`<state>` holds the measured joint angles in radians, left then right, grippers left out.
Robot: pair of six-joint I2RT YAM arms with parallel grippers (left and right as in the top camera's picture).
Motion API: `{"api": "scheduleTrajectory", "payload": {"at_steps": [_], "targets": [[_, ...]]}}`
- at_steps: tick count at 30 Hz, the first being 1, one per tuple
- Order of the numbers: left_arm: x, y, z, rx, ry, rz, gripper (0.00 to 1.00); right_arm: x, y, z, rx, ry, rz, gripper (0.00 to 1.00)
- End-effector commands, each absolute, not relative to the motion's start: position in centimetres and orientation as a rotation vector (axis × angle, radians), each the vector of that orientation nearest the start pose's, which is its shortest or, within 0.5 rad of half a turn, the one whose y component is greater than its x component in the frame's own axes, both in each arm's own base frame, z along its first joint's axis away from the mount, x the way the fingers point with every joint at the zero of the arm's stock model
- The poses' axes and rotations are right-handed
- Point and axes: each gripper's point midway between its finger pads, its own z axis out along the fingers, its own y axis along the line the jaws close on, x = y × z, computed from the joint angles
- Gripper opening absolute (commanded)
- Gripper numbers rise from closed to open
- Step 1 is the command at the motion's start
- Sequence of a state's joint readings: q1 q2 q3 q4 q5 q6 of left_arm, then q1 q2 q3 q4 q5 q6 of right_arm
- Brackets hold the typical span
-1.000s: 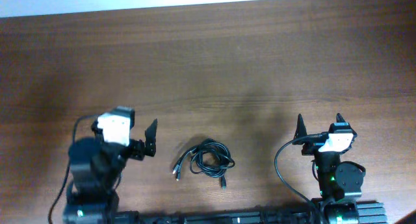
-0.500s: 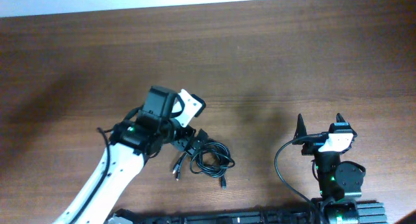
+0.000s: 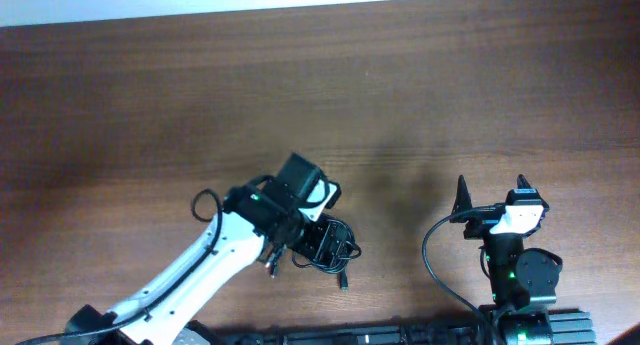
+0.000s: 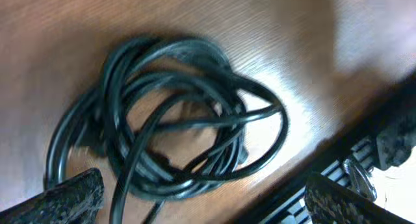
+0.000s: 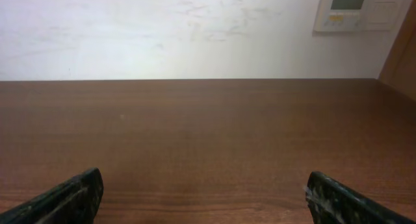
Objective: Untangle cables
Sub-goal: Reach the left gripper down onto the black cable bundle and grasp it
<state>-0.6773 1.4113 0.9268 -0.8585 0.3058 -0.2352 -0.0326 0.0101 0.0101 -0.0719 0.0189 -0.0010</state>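
The dark brown wooden bench (image 3: 400, 95) fills nearly the whole overhead view, and its top is bare except near the front edge. The white and black left arm (image 3: 200, 270) reaches in a slant from the front left corner toward the middle of the bench. The black right arm (image 3: 515, 270) stands folded at the front right, well apart from it. The left gripper (image 3: 318, 243) hangs directly above the bundle. Its two black fingers (image 4: 71, 198) are spread wide, one at each lower corner of the left wrist view, and they hold nothing. The right gripper (image 3: 492, 190) is also wide open and empty. It points across the bare wood toward a white wall (image 5: 162, 29). The two thin black cables (image 4: 114, 113) lie on the bench as one loose round coil. The loops cross over each other many times, so I cannot tell which strand belongs to which cable. The coil is at the front middle of the bench, partly hidden under the left gripper in the overhead view. One small plug end (image 3: 343, 282) sticks out of the coil toward the front edge.
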Motion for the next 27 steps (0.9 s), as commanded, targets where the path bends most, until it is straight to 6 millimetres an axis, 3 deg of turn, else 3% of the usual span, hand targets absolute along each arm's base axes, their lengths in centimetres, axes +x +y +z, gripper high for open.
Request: {"api": "scheduleTrajectory", "payload": {"at_steps": [1,6,9,11,19,23,27], "targets": [[18.5,-20.7,7.9,0.430,3.021,-0.457,0.99,24.6,-1.3,15.6,0.047,1.647,-0.052,0.98],[17.9,-20.0,7.3,0.328,3.070,-0.426,0.99,24.6,-1.3,15.6,0.047,1.647,-0.052,0.99],[17.6,-18.7,5.7,0.231,3.100,-0.341,0.99,24.6,-1.3,15.6,0.047,1.647,-0.052,0.99],[18.0,-19.0,4.9,0.231,3.080,-0.358,0.98,24.6,-1.3,15.6,0.047,1.648,-0.052,0.98],[19.1,-19.5,1.9,0.215,3.095,-0.303,0.74,24.6,-1.3,15.6,0.047,1.648,-0.052,0.99],[18.8,-19.2,0.3,0.212,3.145,-0.254,0.51,24.6,-1.3,15.6,0.047,1.648,-0.052,0.99],[19.2,-19.5,0.4,0.214,3.127,-0.272,0.00,24.6,-1.3,15.6,0.047,1.647,-0.052,0.99]]}}
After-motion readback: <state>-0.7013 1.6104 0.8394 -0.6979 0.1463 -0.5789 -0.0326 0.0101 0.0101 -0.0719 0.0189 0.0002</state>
